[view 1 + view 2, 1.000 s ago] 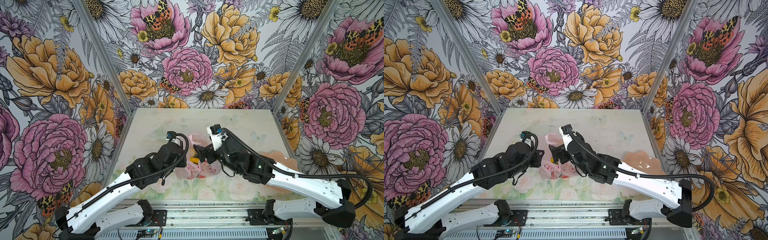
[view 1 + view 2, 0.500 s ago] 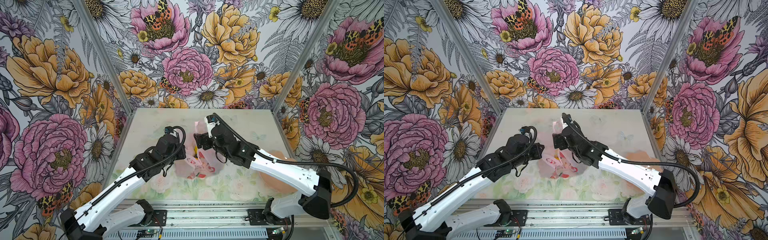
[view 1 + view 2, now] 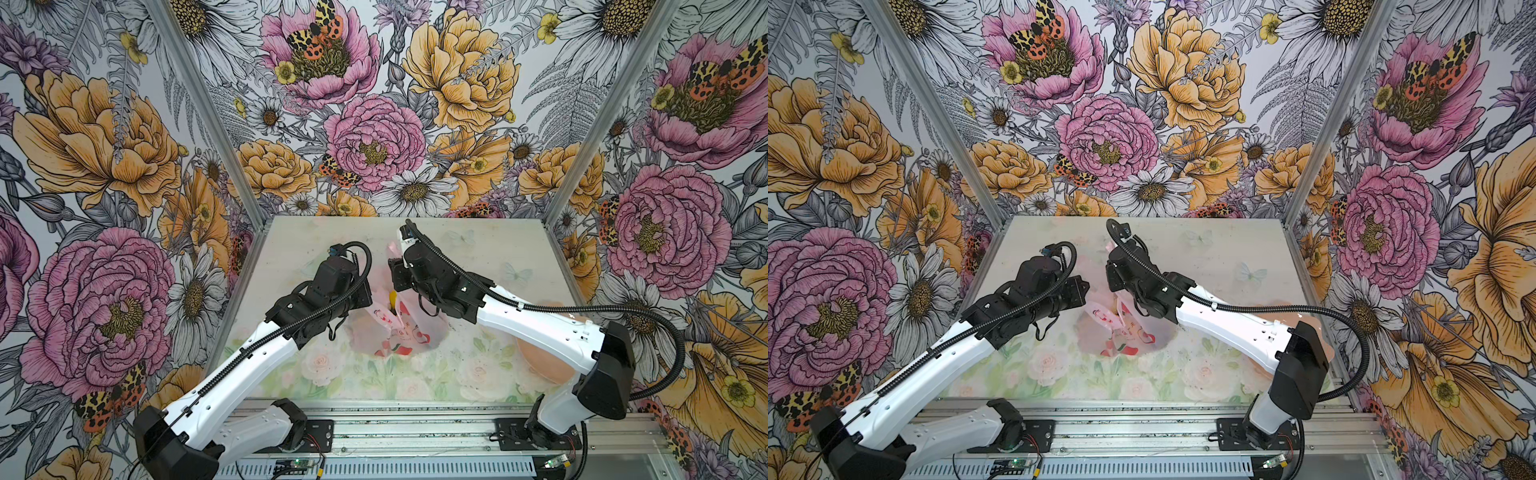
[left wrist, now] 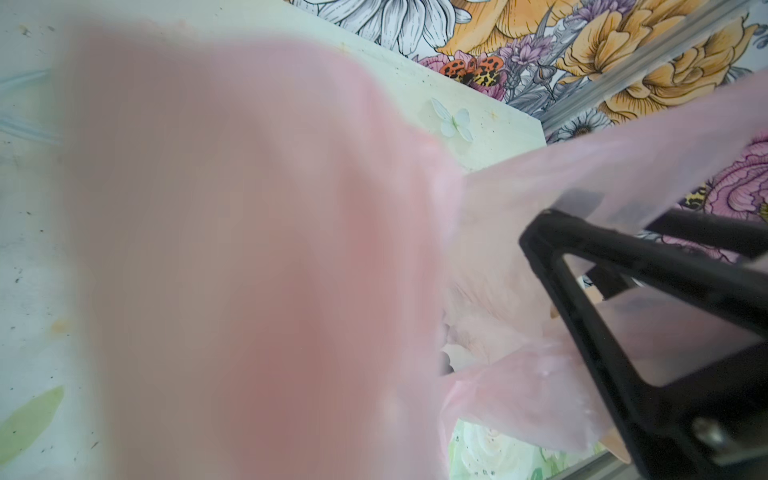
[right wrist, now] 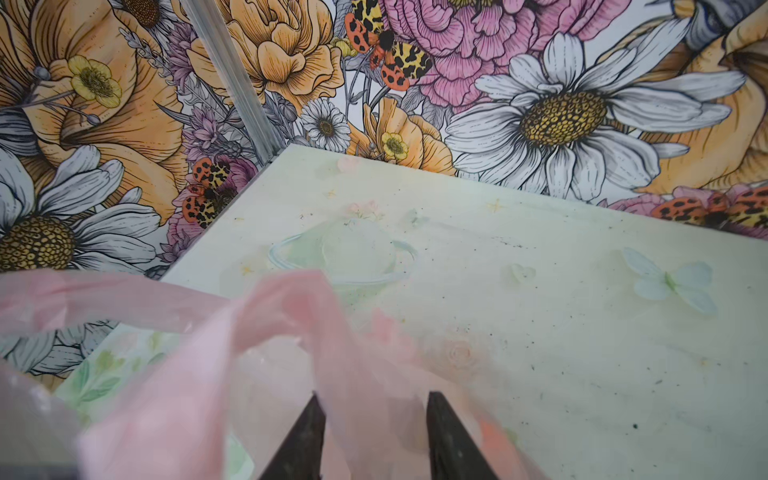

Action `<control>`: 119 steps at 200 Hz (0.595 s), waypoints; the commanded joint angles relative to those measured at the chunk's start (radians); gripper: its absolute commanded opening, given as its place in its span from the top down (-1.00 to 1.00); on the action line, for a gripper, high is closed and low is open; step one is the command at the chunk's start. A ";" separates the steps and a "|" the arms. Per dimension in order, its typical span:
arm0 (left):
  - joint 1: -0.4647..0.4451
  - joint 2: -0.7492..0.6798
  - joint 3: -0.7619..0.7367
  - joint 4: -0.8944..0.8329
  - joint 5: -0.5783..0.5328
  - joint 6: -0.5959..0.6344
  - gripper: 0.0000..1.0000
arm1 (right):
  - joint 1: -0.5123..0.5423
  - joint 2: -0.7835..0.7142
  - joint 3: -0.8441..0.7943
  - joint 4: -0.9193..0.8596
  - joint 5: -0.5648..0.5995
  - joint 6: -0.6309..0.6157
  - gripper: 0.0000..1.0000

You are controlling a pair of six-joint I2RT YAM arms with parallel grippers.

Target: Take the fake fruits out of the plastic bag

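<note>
The plastic bag, pale pink with red print, stands drawn up between my two grippers at mid-table. A bit of yellow fake fruit shows in its mouth; the other fruits are hidden inside. My left gripper is at the bag's left upper edge. Its jaws are partly hidden, because pink bag film lies over its camera. My right gripper is at the right upper edge, its dark fingers apart with a band of the bag passing between them.
A peach plate lies at the right, partly under my right arm. The flowered walls close in the back and both sides. The back half of the tabletop shows only printed butterflies and specks.
Both grippers have moved toward the back of the table. The left jaws have closed, and the right fingers have narrowed around the bag film.
</note>
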 commanded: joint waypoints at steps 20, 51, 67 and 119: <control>0.132 0.097 0.147 0.027 -0.036 0.041 0.91 | -0.147 0.053 0.121 0.038 -0.010 -0.075 0.95; 0.223 0.160 0.273 0.064 -0.006 0.062 0.95 | -0.211 0.039 0.182 0.089 -0.064 -0.086 1.00; 0.241 0.173 0.325 0.103 0.015 0.077 0.95 | -0.240 0.011 0.198 0.107 -0.086 -0.084 1.00; 0.312 0.118 0.343 0.166 0.001 0.113 0.96 | -0.293 -0.113 0.059 0.237 -0.163 -0.042 1.00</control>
